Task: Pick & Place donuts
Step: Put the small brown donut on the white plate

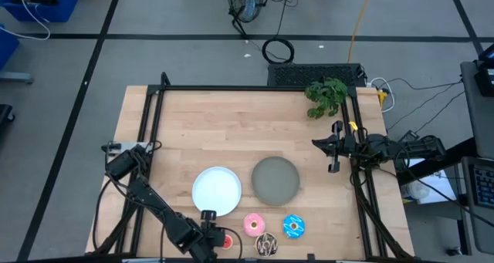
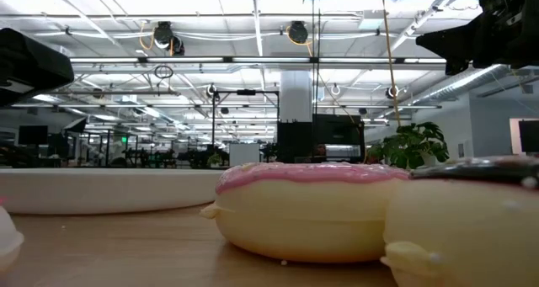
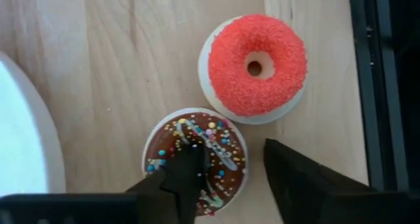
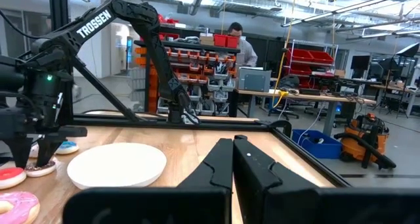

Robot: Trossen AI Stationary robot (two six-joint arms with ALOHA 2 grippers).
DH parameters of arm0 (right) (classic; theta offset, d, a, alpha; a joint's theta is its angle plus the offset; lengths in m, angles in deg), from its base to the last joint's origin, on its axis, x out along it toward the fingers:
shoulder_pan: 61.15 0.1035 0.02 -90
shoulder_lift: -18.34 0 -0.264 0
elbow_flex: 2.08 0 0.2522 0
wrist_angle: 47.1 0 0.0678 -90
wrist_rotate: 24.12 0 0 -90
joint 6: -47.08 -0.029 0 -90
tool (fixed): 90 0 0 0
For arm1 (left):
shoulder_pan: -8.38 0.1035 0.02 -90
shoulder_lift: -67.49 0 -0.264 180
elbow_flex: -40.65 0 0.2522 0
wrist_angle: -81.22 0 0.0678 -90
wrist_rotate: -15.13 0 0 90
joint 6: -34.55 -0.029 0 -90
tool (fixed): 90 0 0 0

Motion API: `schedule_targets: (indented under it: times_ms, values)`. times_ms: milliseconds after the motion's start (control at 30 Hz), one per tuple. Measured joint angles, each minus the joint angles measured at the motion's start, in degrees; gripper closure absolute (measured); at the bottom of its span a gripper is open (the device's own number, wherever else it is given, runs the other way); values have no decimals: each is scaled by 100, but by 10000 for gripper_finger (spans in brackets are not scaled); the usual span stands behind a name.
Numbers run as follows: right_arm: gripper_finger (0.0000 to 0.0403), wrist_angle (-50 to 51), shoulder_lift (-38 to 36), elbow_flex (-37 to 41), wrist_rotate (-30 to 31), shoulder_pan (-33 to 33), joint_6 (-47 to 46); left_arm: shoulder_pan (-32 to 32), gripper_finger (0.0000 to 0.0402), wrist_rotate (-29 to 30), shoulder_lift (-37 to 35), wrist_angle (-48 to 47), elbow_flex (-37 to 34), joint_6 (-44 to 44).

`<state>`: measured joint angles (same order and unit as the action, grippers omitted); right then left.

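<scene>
My left gripper (image 3: 236, 159) is open at the table's near edge, pointing down. One finger (image 3: 187, 175) stands over the middle of a tiny brown sprinkled donut (image 3: 216, 135), the other outside its rim. A tiny red donut (image 3: 256, 63) lies flat beside it. The gripper also shows in the high view (image 1: 216, 238). The larger pink (image 1: 254, 224), blue sprinkled (image 1: 293, 226) and dark chocolate (image 1: 267, 245) donuts lie flat to its right. A tiny blue donut (image 4: 65, 147) lies behind the left gripper. My right gripper (image 4: 233, 148) is shut and empty at the table's right edge (image 1: 318, 143). My left gripper has one finger over the centre of the brown donut (image 3: 197, 142), coming from above, and the other outside the rim. The finger hides the place under it, so I cannot tell whether it touches. The donut lies flat on the table.
A white plate (image 1: 216, 190) and a grey plate (image 1: 275, 180) lie just beyond the donuts. A green plant (image 1: 326, 96) stands at the far right corner. A black frame (image 1: 147, 124) runs along the table's sides. A person (image 4: 244, 50) stands in the room beyond.
</scene>
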<state>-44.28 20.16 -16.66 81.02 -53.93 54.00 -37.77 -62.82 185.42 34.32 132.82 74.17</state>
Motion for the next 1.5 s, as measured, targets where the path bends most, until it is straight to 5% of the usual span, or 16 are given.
schedule_targets:
  times_ms: [333, 600, 900, 1100, 1367, 1500]
  values:
    - [403, -12, 0, 2, 0, -2, 0, 74, 390, -404, -1, -124, 60, -55]
    - [403, -85, 2, 0, 0, 0, -2, 76, 381, -431, 20, -1143, 718, -266]
    - [403, -85, 2, 2, 0, -1, -5, 247, 376, 463, 14, -3109, 1959, -709]
    - [403, -125, 2, 2, 0, -2, -17, 737, 394, 720, -94, -4451, 2128, -1013]
    - [403, -125, 2, 1, 0, -2, -20, 1815, 365, 747, -634, -3793, 1726, -2234]
    - [403, -125, 4, 1, -5, -1, -24, 2366, 382, 287, -1022, -3014, 1029, -2708]
